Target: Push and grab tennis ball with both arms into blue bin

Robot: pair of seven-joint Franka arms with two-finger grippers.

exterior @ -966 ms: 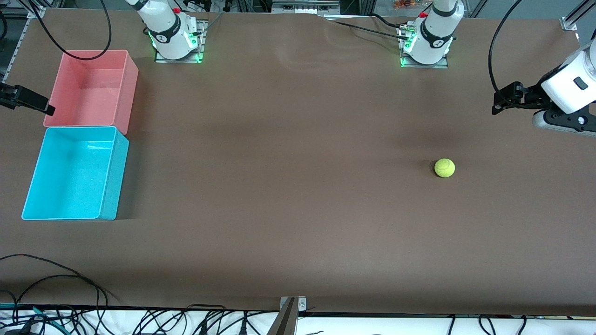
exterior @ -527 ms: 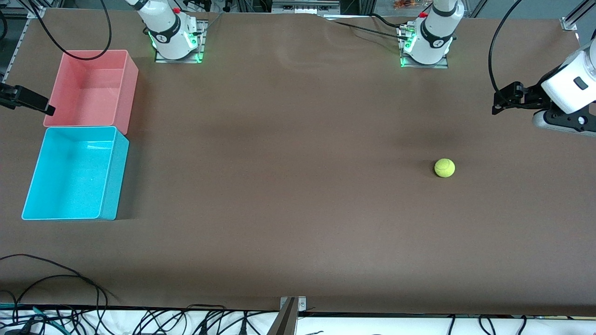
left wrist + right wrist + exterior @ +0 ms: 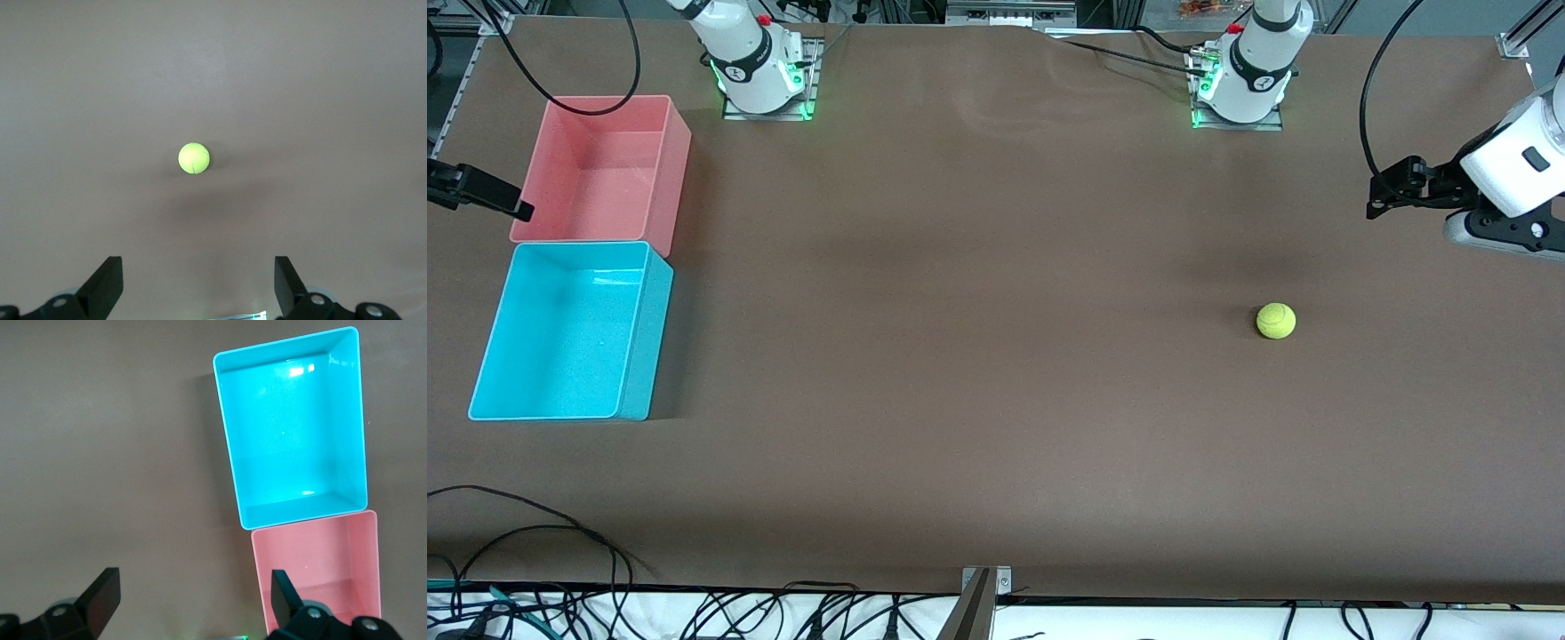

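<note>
The yellow-green tennis ball (image 3: 1276,321) (image 3: 194,158) rests alone on the brown table, toward the left arm's end. My left gripper (image 3: 1378,201) (image 3: 198,283) hangs open in the air over that end of the table, apart from the ball, nothing between its fingers. The blue bin (image 3: 647,351) (image 3: 293,420) stands empty at the right arm's end. My right gripper (image 3: 511,206) (image 3: 193,600) hovers open over the table edge beside the pink bin, holding nothing.
A same-sized pink bin (image 3: 678,178) (image 3: 320,560) touches the blue bin, farther from the front camera, and is empty. Both arm bases (image 3: 760,76) (image 3: 1240,84) stand along the table's edge farthest from the front camera. Loose cables (image 3: 534,533) lie at the nearest edge.
</note>
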